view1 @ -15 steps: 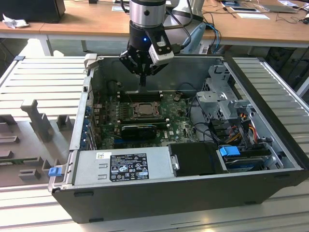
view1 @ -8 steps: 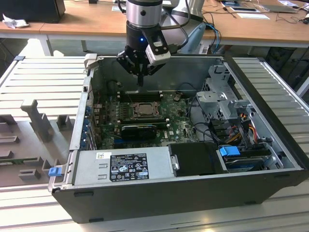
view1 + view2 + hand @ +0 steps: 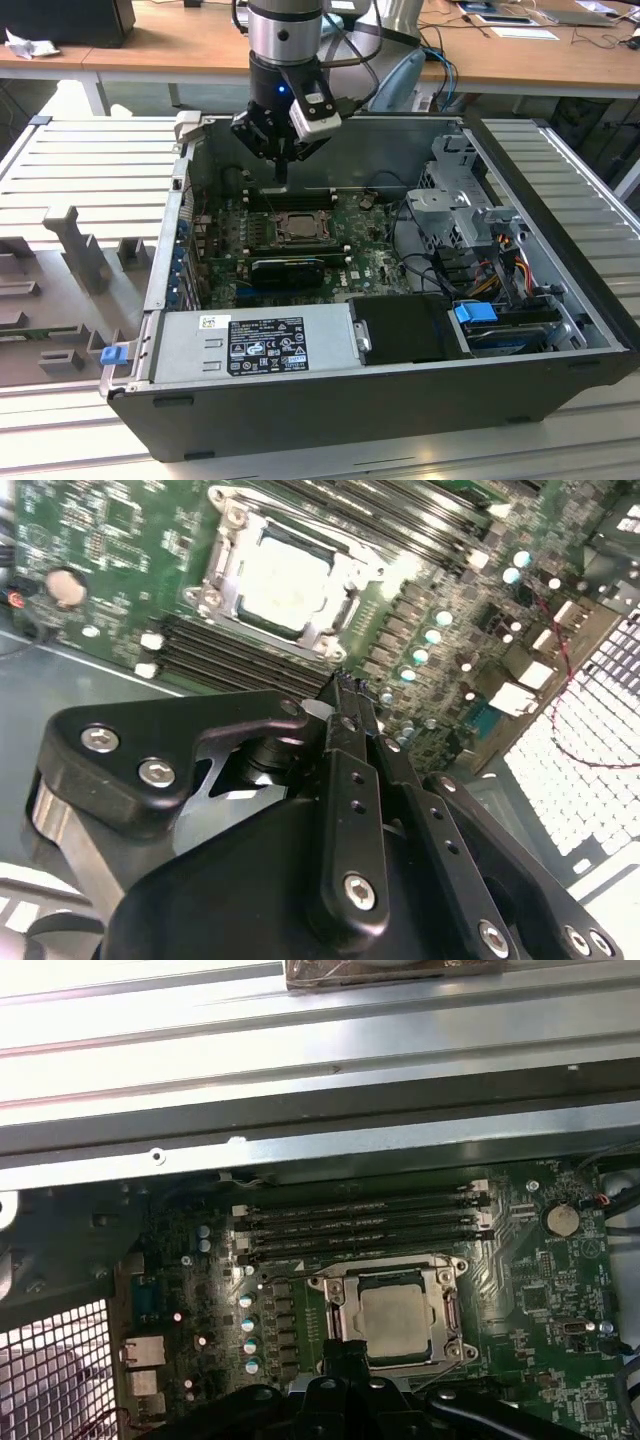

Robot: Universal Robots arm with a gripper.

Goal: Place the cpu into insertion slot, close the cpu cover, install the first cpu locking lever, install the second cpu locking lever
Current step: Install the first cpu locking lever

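One cpu (image 3: 297, 229) lies flat in its seat on the board (image 3: 372, 262), a little left of centre and just above the middle of the exterior view. One cover (image 3: 226, 568) looks to be folded down around it, silvery metal ringing the pale square in both wrist views. One gripper (image 3: 284, 172) hangs over the board in the upper centre of the exterior view. Its fingers are drawn together to a narrow point with nothing between them. The tip seems clear of the board, near the cover's left edge rather than over the cpu.

I judge the work has reached the locking levers (I cannot make them out well enough to say whether either is latched). To do this step well, the closed tip should meet a lever near its free end, push it down, then push it sideways until it tucks under its hook. The tip should keep to the outside of the cover. A slip inward would land on the cpu, and a slip outward would land on the memory slots (image 3: 360, 1222) alongside. A slow, steady press suits a springy part.

Counted: one arm (image 3: 285, 40), one gripper, one cpu, one cover, one case (image 3: 300, 420), one round coin battery (image 3: 560, 1220). The levers I cannot count.
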